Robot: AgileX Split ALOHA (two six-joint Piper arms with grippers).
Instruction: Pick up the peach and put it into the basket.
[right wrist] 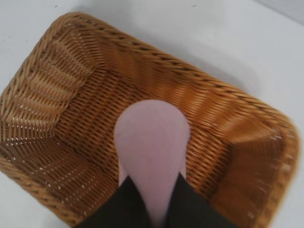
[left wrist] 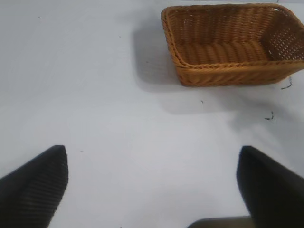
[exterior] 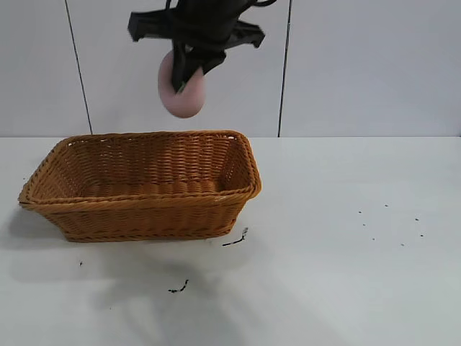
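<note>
The pale-pink peach (exterior: 184,97) hangs in the air above the back part of the orange-brown wicker basket (exterior: 144,216). My right gripper (exterior: 189,76) is shut on it from above. In the right wrist view the peach (right wrist: 152,142) sits between the two black fingers of the right gripper (right wrist: 153,183), directly over the inside of the basket (right wrist: 71,95). My left gripper (left wrist: 152,151) is open and empty over bare table, well away from the basket (left wrist: 228,71). It is out of the exterior view.
The basket stands on a white table (exterior: 346,252), left of centre, with a pale panelled wall behind. Small dark scraps (exterior: 234,240) lie on the table just in front of the basket, and specks (exterior: 389,223) lie at the right.
</note>
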